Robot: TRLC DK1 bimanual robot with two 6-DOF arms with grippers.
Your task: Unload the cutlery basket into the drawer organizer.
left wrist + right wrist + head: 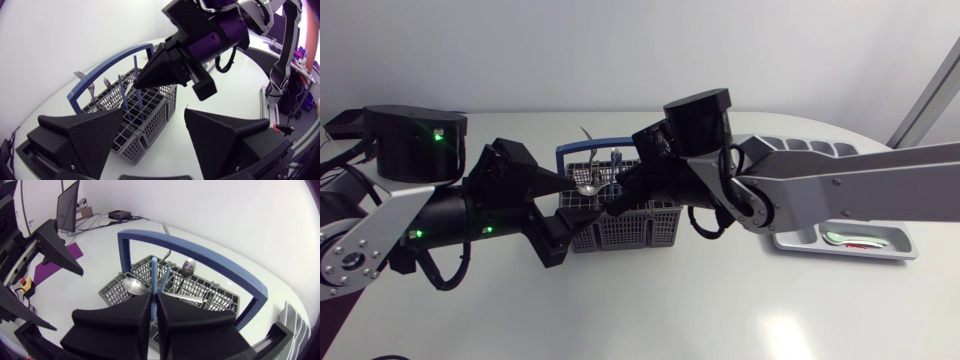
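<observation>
Cutlery basket (620, 232) holding spoons (134, 286), right jaws pinching a blue handle (154, 275) standing in it, left jaws spread nearby.

Right gripper (154, 300): matt black plastic, fine layered grain on the fingers. Left gripper (154, 114): same matt black, grainy. Blue rod (154, 272) pinched between right gripper's fingers: smooth plastic, dull sheen. Cutlery basket (220, 296) under right gripper: grey plastic mesh, matt. Its blue handle (200, 245): smooth, semi-gloss. Spoons (134, 285) just ahead of right fingertips: polished metal, mirror-bright. Table (670, 310): white, smooth, slight sheen. Right arm link (880, 185): silver-grey, satin, metal-looking. Drawer organizer (908, 243), well behind right gripper: light grey plastic.
</observation>
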